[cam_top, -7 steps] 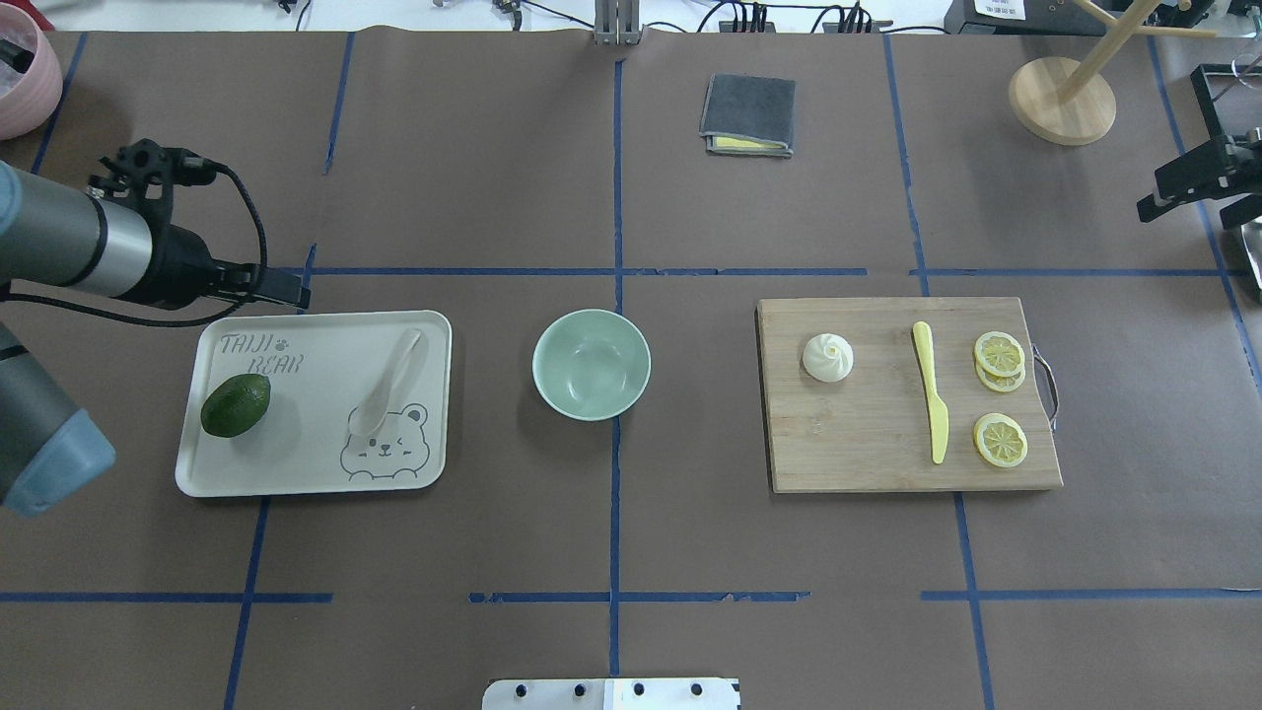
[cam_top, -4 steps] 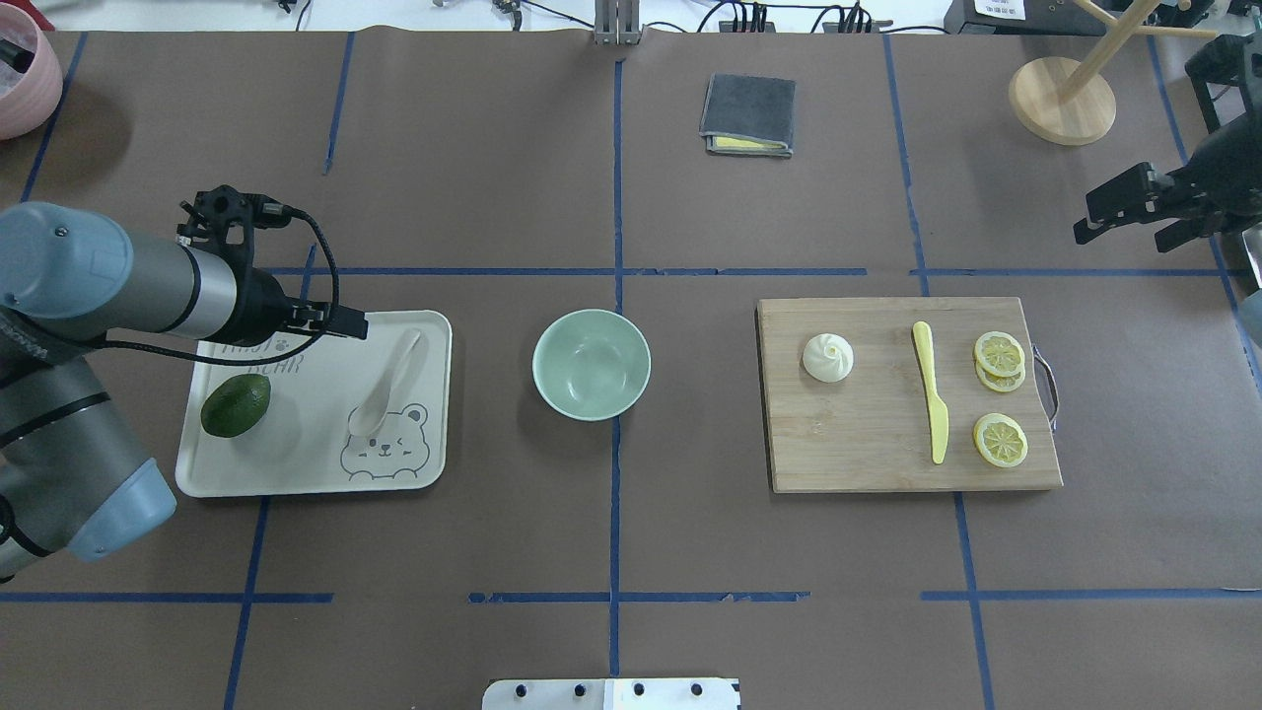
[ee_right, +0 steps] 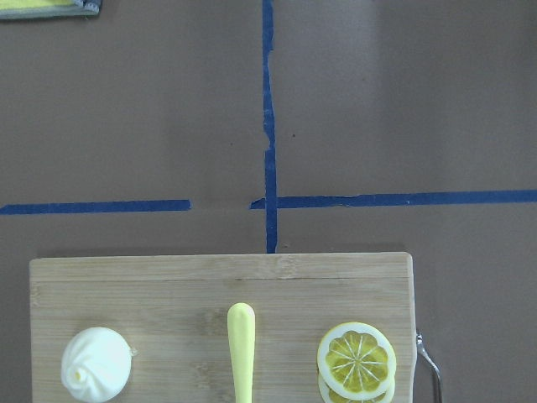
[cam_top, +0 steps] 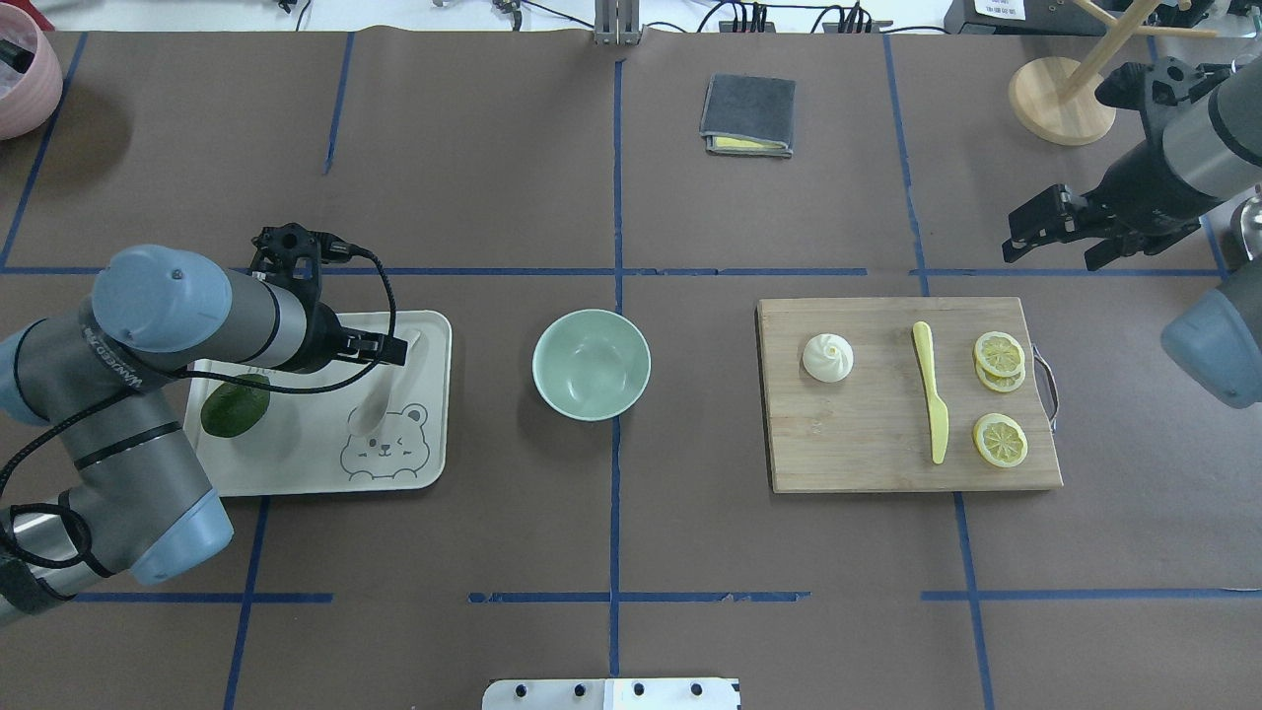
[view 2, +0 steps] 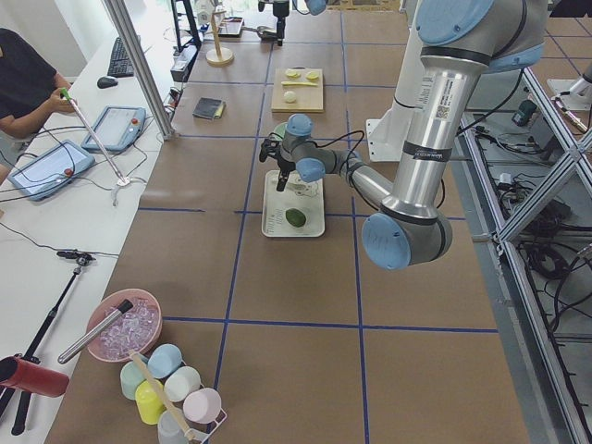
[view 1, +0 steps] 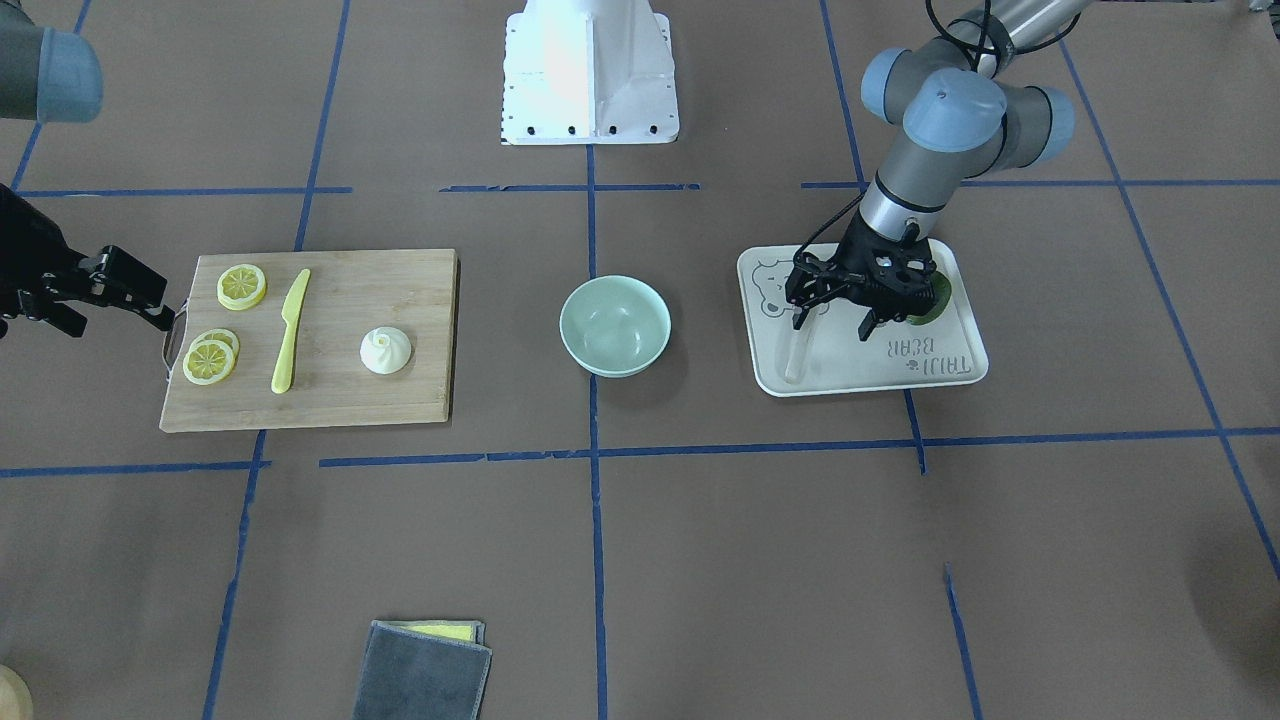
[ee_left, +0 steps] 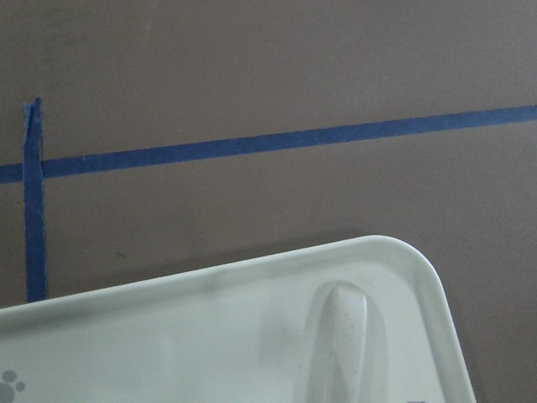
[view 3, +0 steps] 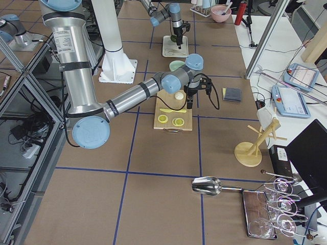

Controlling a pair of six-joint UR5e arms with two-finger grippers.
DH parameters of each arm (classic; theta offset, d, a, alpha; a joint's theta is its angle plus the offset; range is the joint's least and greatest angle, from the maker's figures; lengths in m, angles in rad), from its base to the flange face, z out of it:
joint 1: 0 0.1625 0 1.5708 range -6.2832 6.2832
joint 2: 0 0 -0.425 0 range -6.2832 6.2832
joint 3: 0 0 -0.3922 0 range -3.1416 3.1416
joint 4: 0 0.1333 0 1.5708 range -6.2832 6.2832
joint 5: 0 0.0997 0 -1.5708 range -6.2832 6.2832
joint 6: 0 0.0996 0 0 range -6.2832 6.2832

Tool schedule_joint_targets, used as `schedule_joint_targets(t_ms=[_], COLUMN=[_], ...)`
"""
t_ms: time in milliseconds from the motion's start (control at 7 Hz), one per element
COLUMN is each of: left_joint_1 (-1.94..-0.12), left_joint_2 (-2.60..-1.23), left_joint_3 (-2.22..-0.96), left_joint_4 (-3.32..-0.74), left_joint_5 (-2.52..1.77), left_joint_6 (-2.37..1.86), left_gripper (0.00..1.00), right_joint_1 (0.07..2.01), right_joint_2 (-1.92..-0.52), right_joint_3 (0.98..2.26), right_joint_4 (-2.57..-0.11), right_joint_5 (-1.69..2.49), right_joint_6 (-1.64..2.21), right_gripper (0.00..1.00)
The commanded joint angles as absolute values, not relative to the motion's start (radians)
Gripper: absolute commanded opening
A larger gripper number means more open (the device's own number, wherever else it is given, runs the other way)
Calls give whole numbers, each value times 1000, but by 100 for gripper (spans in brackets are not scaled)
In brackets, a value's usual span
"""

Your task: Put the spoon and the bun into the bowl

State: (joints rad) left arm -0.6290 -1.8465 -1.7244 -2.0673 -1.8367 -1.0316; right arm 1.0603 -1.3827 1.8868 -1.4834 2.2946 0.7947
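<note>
The white spoon [cam_top: 378, 399] lies on the bear tray [cam_top: 296, 463], handle toward the far edge; its handle tip shows in the left wrist view [ee_left: 340, 344]. My left gripper [cam_top: 389, 347] is open and empty, hovering over the spoon's handle; in the front view [view 1: 832, 322] its fingers stand apart above the tray. The white bun [cam_top: 828, 357] sits on the wooden board [cam_top: 868, 454] and shows in the right wrist view [ee_right: 97, 364]. The mint-green bowl [cam_top: 592, 364] stands empty between tray and board. My right gripper [cam_top: 1047, 258] is open and empty, beyond the board's far right corner.
A dark green avocado [cam_top: 232, 414] lies on the tray under my left arm. A yellow knife [cam_top: 932, 404] and lemon slices [cam_top: 1000, 439] lie on the board. A grey cloth [cam_top: 747, 113], a wooden stand [cam_top: 1062, 99] and a pink tub [cam_top: 20, 69] stand at the back.
My left arm has swung right from the tray's far left corner to above the spoon's handle. My right arm has come in from the right edge toward the board.
</note>
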Motion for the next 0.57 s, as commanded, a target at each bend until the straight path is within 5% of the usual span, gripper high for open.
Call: schedule_joint_targets(t_ms=[0,429], left_joint_1=[-615,-595], left_joint_2=[-1867,-1871], left_joint_3=[-1697,-1694], left_joint_4=[-2068,-2068], left_joint_5=[-1836,-1836], left_joint_6=[-1055,-1072], left_gripper=[89,86], right_joint_1=[1011,956], right_joint_2=[-1358,-1338], right_joint_3=[1884,1878], right_joint_4=[-1483,-1483], right_joint_5=[2261,2241], right_joint_6=[836,856], right_gripper=[100,100])
